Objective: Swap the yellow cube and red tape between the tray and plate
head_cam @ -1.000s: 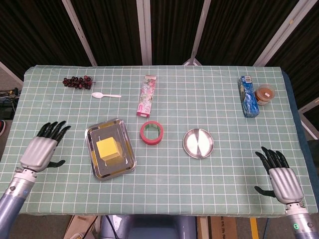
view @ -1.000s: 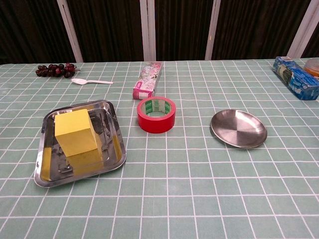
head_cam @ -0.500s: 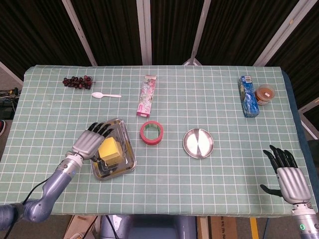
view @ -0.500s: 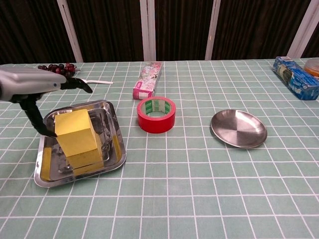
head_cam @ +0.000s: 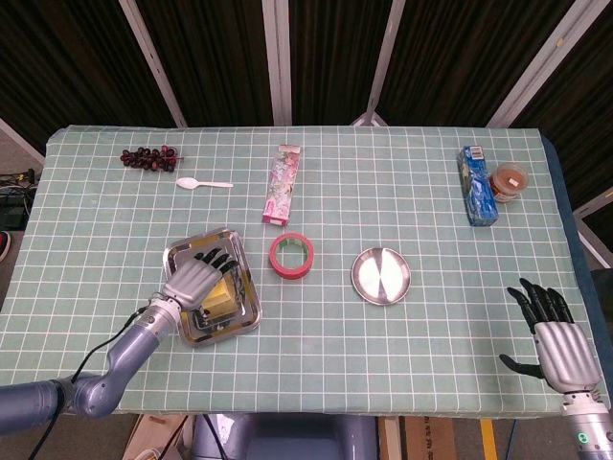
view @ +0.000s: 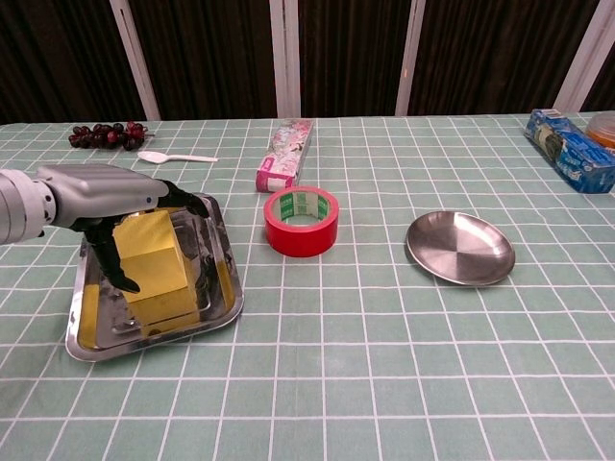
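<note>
From the head view, your left hand [head_cam: 196, 279] lies over the yellow cube [head_cam: 221, 296], which sits in the tray [head_cam: 245, 316] at the left of the surface [head_cam: 383, 211]. The tray's long axis runs toward and away from you, tilted slightly. The red tape [head_cam: 291, 256] lies flat just right of the tray, hole upward, and the round plate [head_cam: 381, 275] sits further right, apart from it. Your right hand [head_cam: 553, 337] hovers above the surface's near right corner, fingers spread, holding nothing.

From the chest view, your left hand [view: 110, 197] covers the cube [view: 154, 257] from above, fingers [view: 190, 203] draped past its far top edge and the thumb against its left face; you cannot tell whether the grasp has closed. The cube stands square in the tray [view: 88, 344]. The tape [view: 302, 222] and plate [view: 459, 248] stand apart.
</note>
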You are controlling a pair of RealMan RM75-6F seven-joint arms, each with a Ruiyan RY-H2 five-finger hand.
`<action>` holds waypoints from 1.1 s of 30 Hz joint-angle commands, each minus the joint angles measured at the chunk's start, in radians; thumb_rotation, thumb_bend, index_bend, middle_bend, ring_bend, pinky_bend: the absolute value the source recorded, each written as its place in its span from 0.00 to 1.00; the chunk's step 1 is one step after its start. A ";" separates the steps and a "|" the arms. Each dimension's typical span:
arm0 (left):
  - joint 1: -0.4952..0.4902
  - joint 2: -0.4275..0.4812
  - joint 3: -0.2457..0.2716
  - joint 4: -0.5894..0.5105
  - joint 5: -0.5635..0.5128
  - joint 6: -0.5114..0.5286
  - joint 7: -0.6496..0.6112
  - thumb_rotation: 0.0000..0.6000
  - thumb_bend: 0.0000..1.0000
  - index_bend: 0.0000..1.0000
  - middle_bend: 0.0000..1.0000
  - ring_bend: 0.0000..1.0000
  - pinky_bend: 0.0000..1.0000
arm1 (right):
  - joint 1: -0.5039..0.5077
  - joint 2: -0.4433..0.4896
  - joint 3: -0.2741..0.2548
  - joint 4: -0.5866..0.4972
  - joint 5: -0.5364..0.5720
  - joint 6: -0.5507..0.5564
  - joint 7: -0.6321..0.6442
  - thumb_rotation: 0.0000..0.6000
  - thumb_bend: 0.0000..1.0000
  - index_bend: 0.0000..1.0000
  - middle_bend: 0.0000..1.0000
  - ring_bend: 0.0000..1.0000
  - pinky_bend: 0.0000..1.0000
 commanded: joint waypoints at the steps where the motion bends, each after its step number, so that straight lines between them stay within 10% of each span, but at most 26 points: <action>1: -0.004 -0.004 0.011 0.007 0.020 0.016 -0.007 1.00 0.29 0.15 0.15 0.09 0.25 | -0.005 -0.003 0.008 -0.001 0.000 -0.004 0.009 1.00 0.04 0.12 0.00 0.05 0.00; 8: -0.019 -0.023 0.030 0.030 0.017 0.031 0.002 1.00 0.43 0.19 0.24 0.16 0.33 | -0.013 -0.005 0.026 -0.001 0.005 -0.027 0.032 1.00 0.04 0.12 0.00 0.06 0.00; 33: -0.025 0.072 -0.005 -0.137 0.174 0.132 -0.130 1.00 0.48 0.30 0.36 0.26 0.42 | -0.040 -0.012 0.077 0.003 0.014 -0.055 0.045 1.00 0.04 0.12 0.00 0.07 0.00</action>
